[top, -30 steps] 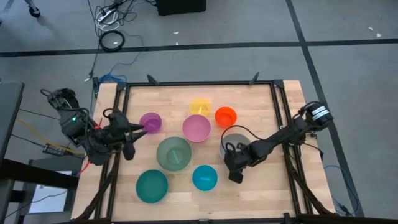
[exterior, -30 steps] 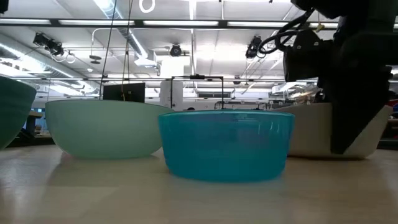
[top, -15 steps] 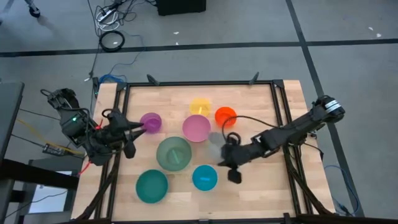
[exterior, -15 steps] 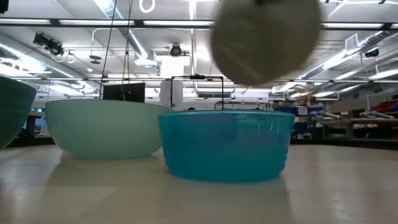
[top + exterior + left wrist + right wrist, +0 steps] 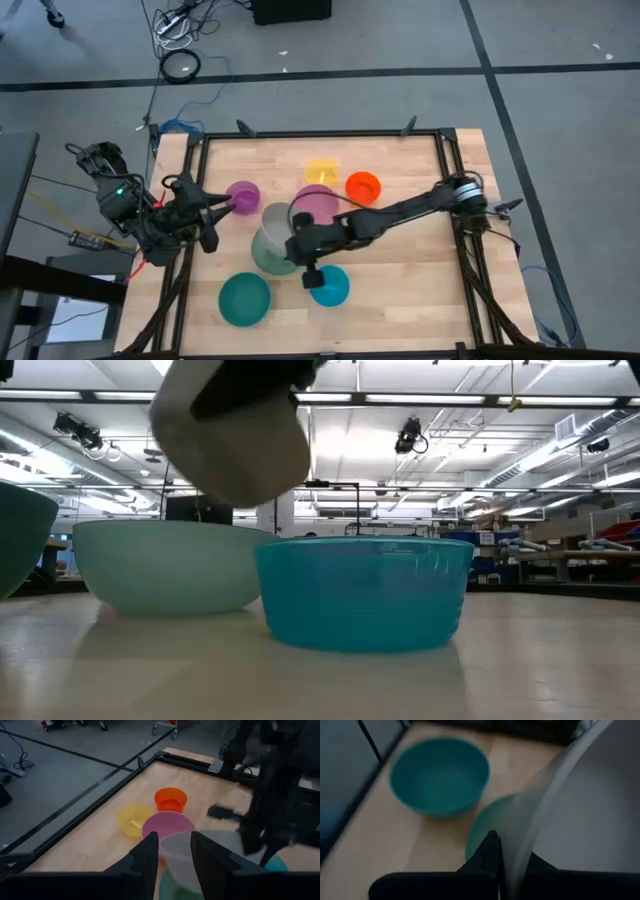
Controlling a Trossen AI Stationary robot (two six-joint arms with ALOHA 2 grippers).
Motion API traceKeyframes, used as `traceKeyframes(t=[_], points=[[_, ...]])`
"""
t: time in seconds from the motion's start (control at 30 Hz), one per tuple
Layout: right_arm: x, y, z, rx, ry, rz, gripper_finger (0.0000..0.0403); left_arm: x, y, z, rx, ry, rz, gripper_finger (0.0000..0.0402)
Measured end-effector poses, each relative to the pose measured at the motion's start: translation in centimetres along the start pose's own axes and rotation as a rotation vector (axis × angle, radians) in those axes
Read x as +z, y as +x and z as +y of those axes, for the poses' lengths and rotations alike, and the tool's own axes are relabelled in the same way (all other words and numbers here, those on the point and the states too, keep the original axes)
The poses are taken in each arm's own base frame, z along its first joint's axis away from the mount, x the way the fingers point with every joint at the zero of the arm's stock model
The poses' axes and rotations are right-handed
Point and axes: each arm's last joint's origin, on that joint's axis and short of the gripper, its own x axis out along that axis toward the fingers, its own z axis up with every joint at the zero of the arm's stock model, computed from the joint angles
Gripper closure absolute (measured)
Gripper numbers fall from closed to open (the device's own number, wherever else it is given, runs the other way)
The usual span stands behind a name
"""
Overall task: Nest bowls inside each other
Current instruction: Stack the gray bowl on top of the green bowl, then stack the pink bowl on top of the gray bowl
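Observation:
Several bowls rest on their bases on the wooden table: purple (image 5: 242, 197), pink (image 5: 318, 205), yellow (image 5: 322, 170), orange (image 5: 363, 186), sage green (image 5: 268, 255), teal (image 5: 244, 298) and blue (image 5: 330, 285). My right gripper (image 5: 290, 232) is shut on the grey-white bowl (image 5: 275, 218), which hangs tilted in the air above the sage green bowl (image 5: 165, 565). My left gripper (image 5: 228, 203) stands open at the table's left, just beside the purple bowl, with nothing between its fingers (image 5: 147, 857). My right gripper pinches the grey-white bowl's rim (image 5: 516, 855), one finger inside the bowl and one outside. The fingers slant down from the table's right side. The bowl (image 5: 235, 435) is lifted clear and tipped, over the sage green bowl.
A black frame (image 5: 320, 133) edges the table. The blue bowl (image 5: 365, 595) stands close in front of the sage green one, and the teal bowl (image 5: 439, 775) is at the near left. Bare wood lies at the table's right half (image 5: 410, 280).
My right gripper has taken hold of the grey-white bowl, which stood on the table's right side. It has lifted the bowl clear and carried it fast toward the left edge, over the sage green bowl. The bowl has tipped on the way.

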Motion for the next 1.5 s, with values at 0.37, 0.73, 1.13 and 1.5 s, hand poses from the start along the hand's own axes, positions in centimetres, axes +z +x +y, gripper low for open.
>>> traceKeyframes(t=[0.37,0.73,1.13,1.5], points=[[-0.8,2.5,-0.3,0.018,-0.016,0.096,0.0361,0.0,0.0,0.0,-0.003,0.001,0.006,0.0277],[-0.1,1.0,1.2,-0.028,-0.038,0.079,0.0280,0.0,0.0,0.0,-0.002,0.003,0.007,0.0277],[-0.7,-5.5,0.1,-0.317,-0.041,0.321,0.0281,-0.7,0.0,-0.5,-0.116,-0.006,0.197,0.0277],[-2.5,-6.7,-4.9,-0.178,0.159,0.501,0.0284,-3.9,1.5,-1.7,-0.086,0.006,0.333,0.0277]])
